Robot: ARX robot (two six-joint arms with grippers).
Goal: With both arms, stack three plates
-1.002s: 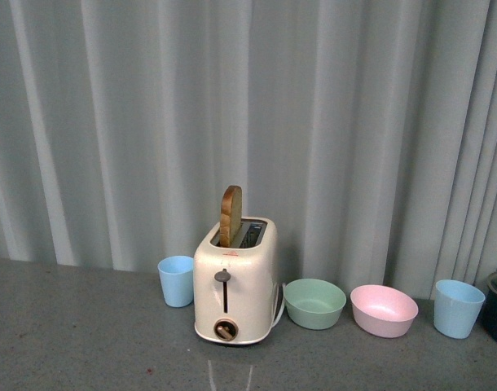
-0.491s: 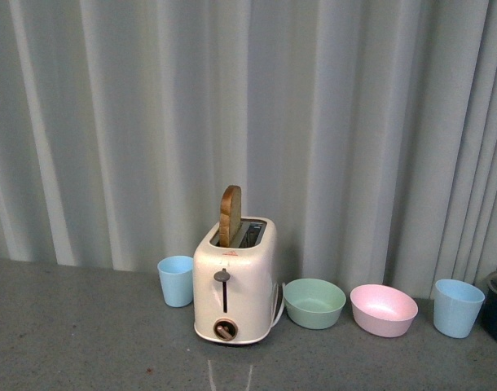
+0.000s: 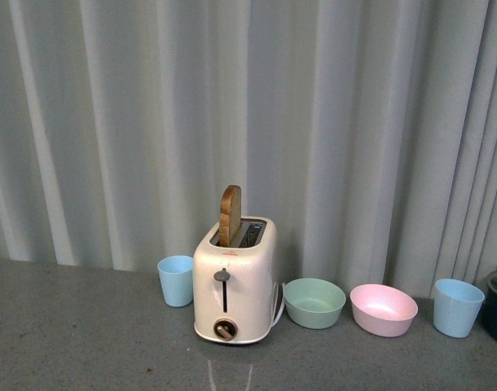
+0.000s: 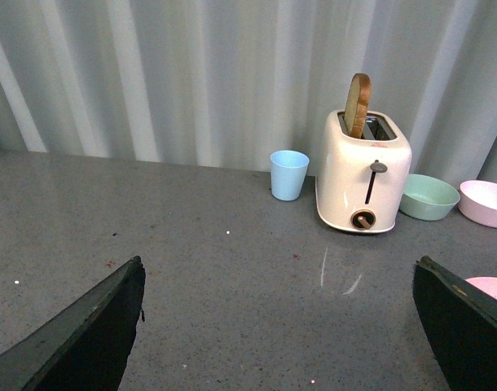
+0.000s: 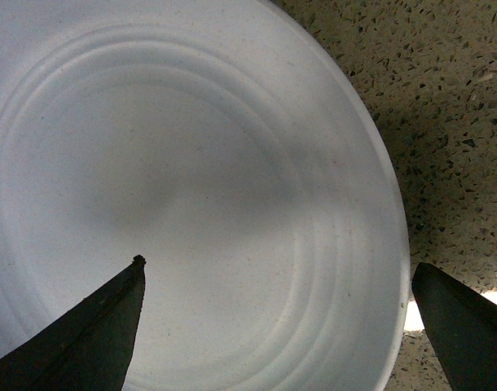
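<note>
Grey speckled bench (image 3: 85, 334) before pale curtains (image 3: 354, 122): a toaster (image 3: 235, 285) holds one brown slice (image 3: 230, 213) upright, between a blue cup (image 3: 176, 280) and a green bowl (image 3: 314, 302). Right jaws hang released, spread wide over a pale plate (image 5: 191, 179) on the bench; left jaws are released too, with a pink plate (image 4: 491, 287) nearby.

We see the left gripper (image 4: 278, 262) with its 2 dark fingers (image 4: 85, 334) spread wide, 1 in each lower corner of the frame, and only grey table (image 4: 191, 244) between them. Right of centre, in the upper half, stands a cream toaster (image 4: 364, 175) with 1 brown slice (image 4: 357, 104) upright in its slot. A blue cup (image 4: 288, 174) sits just beside it, toward the centre. On its other side are a green bowl (image 4: 428, 197) and, at the right edge, a pink bowl (image 4: 485, 203). Below that, the edge of a pink plate (image 4: 489, 287) shows above the lower-right finger. A pale curtain (image 4: 191, 73) fills the top.
</note>
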